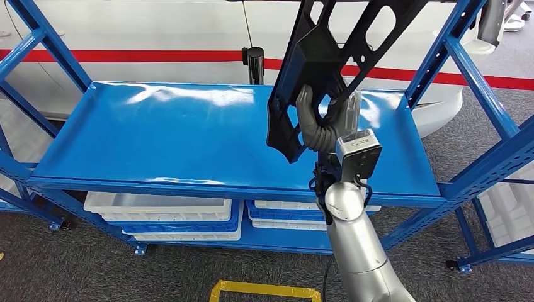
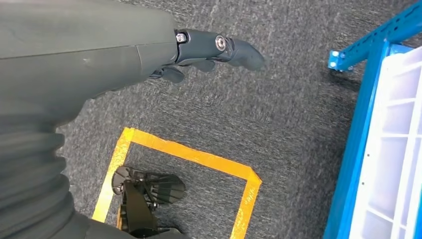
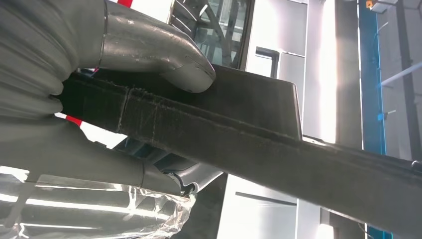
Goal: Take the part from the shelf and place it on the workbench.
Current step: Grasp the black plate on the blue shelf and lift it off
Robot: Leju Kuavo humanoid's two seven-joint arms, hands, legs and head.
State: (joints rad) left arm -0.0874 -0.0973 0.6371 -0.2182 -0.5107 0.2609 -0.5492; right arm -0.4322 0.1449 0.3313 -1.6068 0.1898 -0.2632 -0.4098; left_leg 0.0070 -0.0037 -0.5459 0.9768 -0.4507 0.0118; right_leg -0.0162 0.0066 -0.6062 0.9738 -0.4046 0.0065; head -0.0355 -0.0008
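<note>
Blue steel shelving stands before us on grey carpet, with a white vehicle body and a red barrier belt behind it and white bins on the lower level. Our right hand grips the part, a large black plastic frame with cut-outs, and holds it raised clear above the right portion of the shelf deck, tilted so its lower tip hangs over the deck without touching. In the right wrist view the thumb presses on one face of the part's bar while the fingers wrap the other side (some clear plastic film is crumpled under them).

Our left hand hangs beside us over the carpet, near yellow floor tape, fingers open and holding nothing.

We judge the pick-up done: the part is off the shelf. Carrying it to the table and setting it down remain, and no table is in sight.
</note>
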